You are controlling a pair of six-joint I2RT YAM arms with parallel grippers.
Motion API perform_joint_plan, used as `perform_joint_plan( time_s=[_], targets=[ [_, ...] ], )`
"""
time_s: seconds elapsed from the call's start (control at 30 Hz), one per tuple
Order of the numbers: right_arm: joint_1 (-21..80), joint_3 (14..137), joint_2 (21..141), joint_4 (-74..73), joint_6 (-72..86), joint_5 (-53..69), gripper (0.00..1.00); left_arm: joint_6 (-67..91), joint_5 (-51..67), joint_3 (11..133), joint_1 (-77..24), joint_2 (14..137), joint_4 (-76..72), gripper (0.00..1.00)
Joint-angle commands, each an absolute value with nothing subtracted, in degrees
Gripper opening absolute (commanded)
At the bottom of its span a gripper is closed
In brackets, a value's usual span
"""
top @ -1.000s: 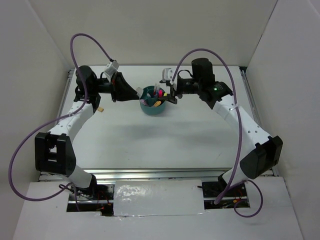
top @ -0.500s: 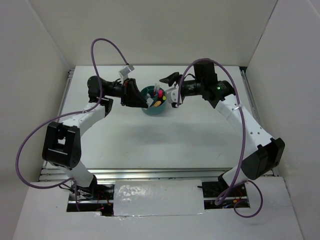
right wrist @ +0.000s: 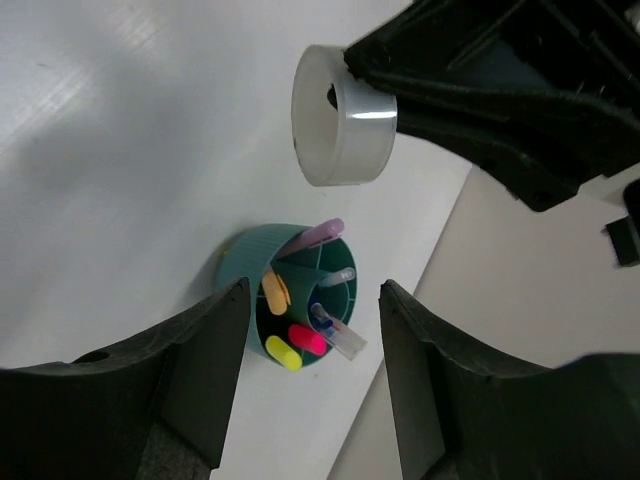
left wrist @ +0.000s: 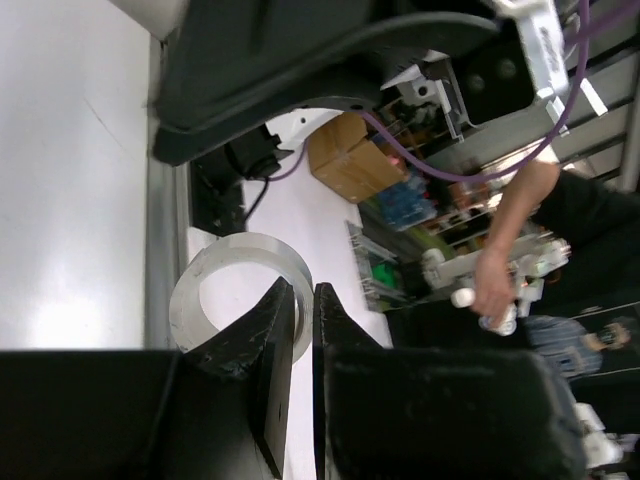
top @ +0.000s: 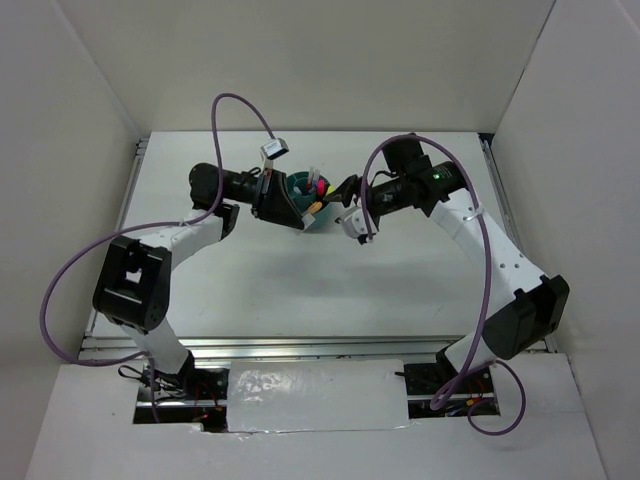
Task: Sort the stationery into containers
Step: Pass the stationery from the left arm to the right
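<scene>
holding clear ring (right wrist: 340, 130) by wall in clamped left claw (left wrist: 305, 300), near teal organizer (right wrist: 240, 268) — likely light, stiff, slick — with right claw (right wrist: 312, 290) apart, empty.

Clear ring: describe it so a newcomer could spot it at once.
Find the round teal organizer between the arms. Beside it, the left pincer is shut on the clear ring. It is the only see-through hoop; its neighbours are coloured sticks in the organizer.

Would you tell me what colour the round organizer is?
The organizer is teal, clearest in the right wrist view.
</scene>
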State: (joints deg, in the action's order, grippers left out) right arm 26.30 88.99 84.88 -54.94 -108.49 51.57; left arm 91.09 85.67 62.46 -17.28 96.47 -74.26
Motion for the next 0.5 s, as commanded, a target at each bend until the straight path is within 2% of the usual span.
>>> perform_joint_plan(
  time_s=[0.0, 0.07, 0.17, 0.47],
  targets=[
    [26.9, 93.0, 85.0, -63.1, -109.4, 54.4, 0.61, 99.0, 94.8, 64.4, -17.6, 99.3, -105.2, 0.02],
    [26.9, 96.0, 85.8, -64.9, -105.1, 55.8, 0.62, 98.2, 94.7, 64.3, -17.6, 99.6, -105.3, 0.02],
    [27.0, 101.7, 87.6, -65.8, -90.8, 58.7, 0.61, 96.2, 94.8, 64.2, -17.6, 99.1, -105.3, 0.02],
    [26.6, 109.2, 93.2, -70.7, -77.8, 62.4, 0.58, 93.0, 94.7, 64.4, -19.2, 97.0, -105.3, 0.02]
  ],
)
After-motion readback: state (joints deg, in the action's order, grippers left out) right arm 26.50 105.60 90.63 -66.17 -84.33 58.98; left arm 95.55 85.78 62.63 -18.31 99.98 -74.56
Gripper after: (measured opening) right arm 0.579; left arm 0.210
